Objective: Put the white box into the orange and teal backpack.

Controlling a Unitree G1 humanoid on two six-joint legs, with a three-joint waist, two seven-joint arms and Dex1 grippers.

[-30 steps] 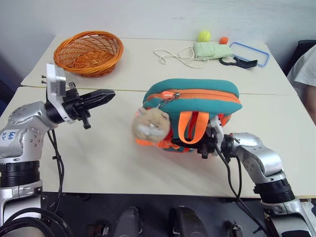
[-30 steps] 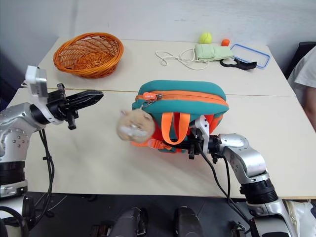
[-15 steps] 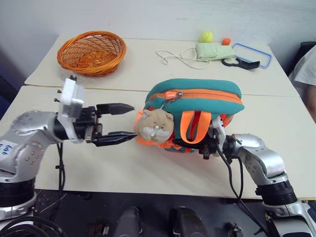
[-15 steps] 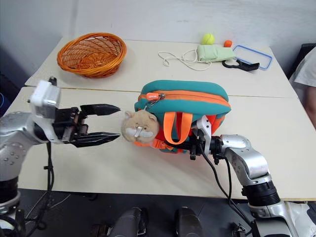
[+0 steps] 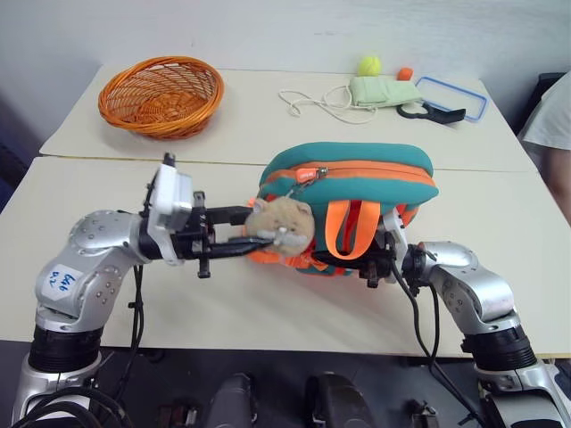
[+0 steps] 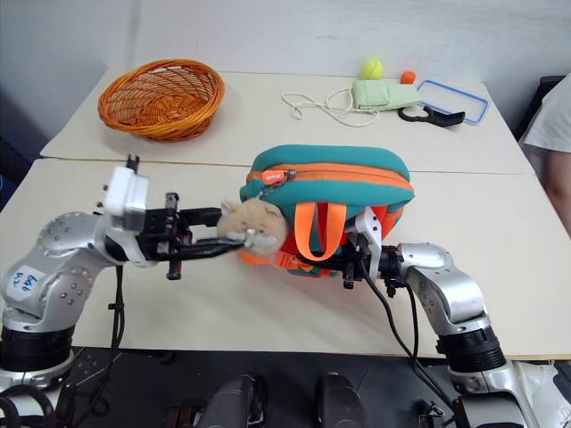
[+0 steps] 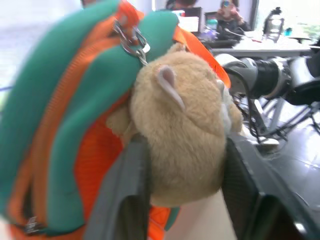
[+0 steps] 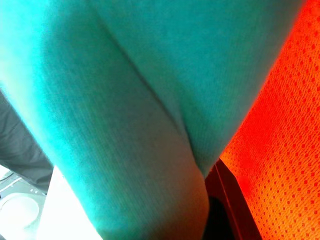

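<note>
Closing in from the counter's left edge, the left gripper (image 5: 259,237) has swung across to the orange and teal backpack (image 5: 357,183) and now has its jaws set on either side of the tan plush cat charm (image 7: 187,142) that hangs from the zipper end; they stood wide apart a moment ago and have narrowed, with the plush squeezed between the two dark fingers (image 7: 125,200) in the left wrist view, so it looks gripped, though how firmly I cannot tell. On the opposite side, the right gripper (image 5: 382,260) has not shifted: its jaws are closed tight on teal and orange fabric low on the backpack's right side, propping the bag up near the middle of the counter. The zipper still runs closed along the top, so taking the charm reads as a way to draw the slider and open the bag, which has to happen first. No white box is to be seen among the things by the far edge: an orange wicker basket (image 5: 161,94), a green pouch (image 5: 382,89) with cord, and a blue-rimmed clear lid (image 5: 453,96).
</note>
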